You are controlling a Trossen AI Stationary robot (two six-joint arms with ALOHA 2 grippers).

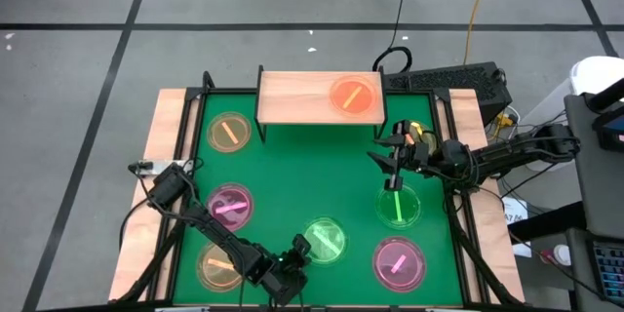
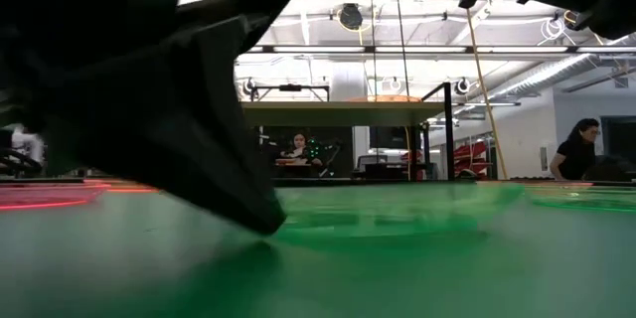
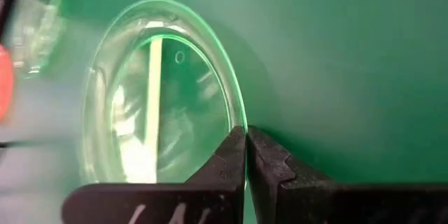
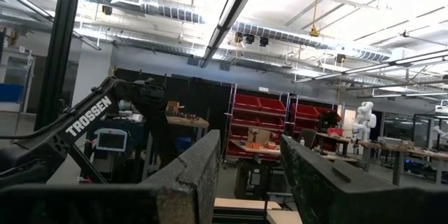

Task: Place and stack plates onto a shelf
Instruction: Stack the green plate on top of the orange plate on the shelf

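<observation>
Green plate (image 1: 325, 241) flat in left gripper (image 1: 295, 251), stripe diagonal.

One plate (image 1: 353, 95) on shelf (image 1: 292, 97)

The high view shows 8 plates: 1 orange plate (image 1: 353, 95) on the 1 shelf (image 1: 292, 97), 3 yellowish, 2 pink and 2 green on the table (image 1: 292, 171). 2 arms appear.

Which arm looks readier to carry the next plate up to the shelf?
Probably the left: the left gripper is already shut on the rim of the green plate. The right gripper is open and empty, beside the shelf.
</observation>
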